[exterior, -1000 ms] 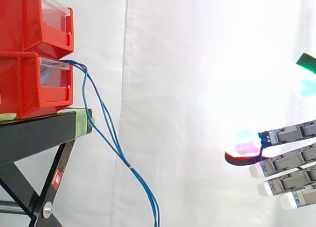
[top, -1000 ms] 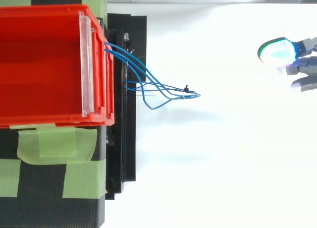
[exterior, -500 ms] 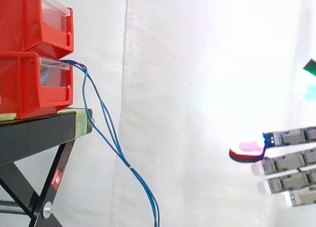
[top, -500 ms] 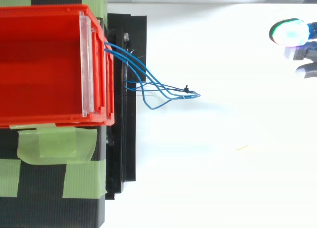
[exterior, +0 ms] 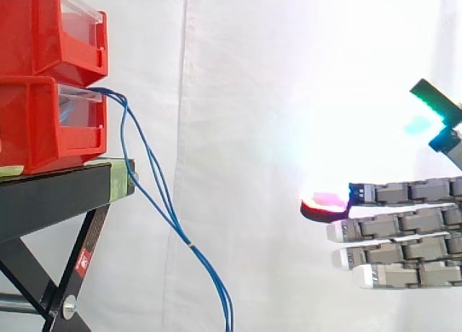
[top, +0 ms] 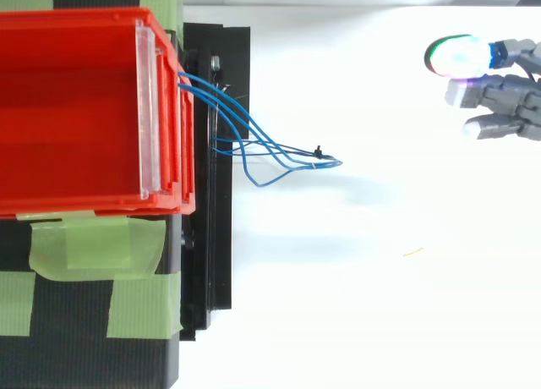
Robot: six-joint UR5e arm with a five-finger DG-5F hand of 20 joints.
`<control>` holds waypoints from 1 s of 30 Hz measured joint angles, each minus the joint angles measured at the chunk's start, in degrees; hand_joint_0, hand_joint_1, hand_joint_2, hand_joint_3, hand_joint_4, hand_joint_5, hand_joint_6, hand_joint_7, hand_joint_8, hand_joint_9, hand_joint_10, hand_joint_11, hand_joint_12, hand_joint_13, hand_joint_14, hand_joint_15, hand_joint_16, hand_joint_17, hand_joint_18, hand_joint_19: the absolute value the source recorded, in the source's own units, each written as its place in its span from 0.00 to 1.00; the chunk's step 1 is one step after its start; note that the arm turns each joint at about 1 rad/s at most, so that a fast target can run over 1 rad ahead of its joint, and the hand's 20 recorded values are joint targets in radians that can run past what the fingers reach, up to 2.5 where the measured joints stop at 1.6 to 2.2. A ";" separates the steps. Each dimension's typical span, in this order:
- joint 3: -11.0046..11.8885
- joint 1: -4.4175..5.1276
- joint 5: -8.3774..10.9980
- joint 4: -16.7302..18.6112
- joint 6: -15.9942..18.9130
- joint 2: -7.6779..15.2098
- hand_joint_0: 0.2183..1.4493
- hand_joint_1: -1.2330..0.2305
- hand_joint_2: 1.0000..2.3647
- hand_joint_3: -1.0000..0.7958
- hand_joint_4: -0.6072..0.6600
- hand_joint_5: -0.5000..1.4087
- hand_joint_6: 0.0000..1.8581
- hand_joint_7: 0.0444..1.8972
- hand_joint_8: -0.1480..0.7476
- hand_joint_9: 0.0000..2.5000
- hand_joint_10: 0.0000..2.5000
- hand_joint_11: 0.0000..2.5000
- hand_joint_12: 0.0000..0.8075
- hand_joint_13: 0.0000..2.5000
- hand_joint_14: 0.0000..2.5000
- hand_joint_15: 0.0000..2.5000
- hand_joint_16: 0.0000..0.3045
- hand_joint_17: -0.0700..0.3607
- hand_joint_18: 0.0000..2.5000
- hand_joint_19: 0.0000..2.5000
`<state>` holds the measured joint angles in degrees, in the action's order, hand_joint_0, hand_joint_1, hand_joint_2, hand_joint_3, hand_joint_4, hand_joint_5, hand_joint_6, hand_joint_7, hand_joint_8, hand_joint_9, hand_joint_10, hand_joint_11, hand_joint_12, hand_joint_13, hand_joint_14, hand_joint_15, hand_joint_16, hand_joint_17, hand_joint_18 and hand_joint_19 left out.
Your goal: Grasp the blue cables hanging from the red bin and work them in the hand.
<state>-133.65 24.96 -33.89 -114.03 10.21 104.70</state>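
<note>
Thin blue cables (exterior: pixel 155 180) come out of the lower red bin (exterior: pixel 43 123) and hang down past the black stand (exterior: pixel 58 191) to the bottom edge of the side view. From above the blue cables (top: pixel 270 148) fan out from the red bin (top: pixel 76 110) and meet at a small black tie (top: pixel 319 152). My hand (exterior: pixel 404 234) reaches in from the right with straight, level fingers and glowing pads, well to the right of the cables and touching nothing. In the top view the hand (top: pixel 499 76) sits at the upper right.
A second red bin (exterior: pixel 50 29) is stacked on the lower one. Green tape (top: pixel 93 245) holds the bins to the stand. A white curtain hangs behind everything. Open space lies between the cables and my hand.
The hand drew back to the right half a second ago and has now come leftward toward the cables, further in than a second ago. The cables have not moved.
</note>
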 measured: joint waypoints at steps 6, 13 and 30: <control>3.56 0.28 1.30 0.13 -0.16 2.97 0.47 0.56 0.00 0.00 0.67 0.14 0.00 0.34 0.55 0.10 0.00 0.09 0.53 0.06 0.00 0.13 0.22 0.50 0.10 0.17; 7.51 0.28 1.30 0.60 2.95 7.81 0.48 0.56 0.00 0.00 0.67 0.14 0.00 0.34 0.54 0.10 0.00 0.09 0.53 0.06 0.00 0.13 0.22 0.51 0.11 0.17; 9.95 0.24 1.16 1.46 1.98 9.52 0.48 0.55 0.00 0.00 0.67 0.14 0.00 0.34 0.54 0.10 0.00 0.09 0.53 0.06 0.00 0.13 0.22 0.51 0.11 0.17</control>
<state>-123.69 25.20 -32.73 -112.57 12.18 114.23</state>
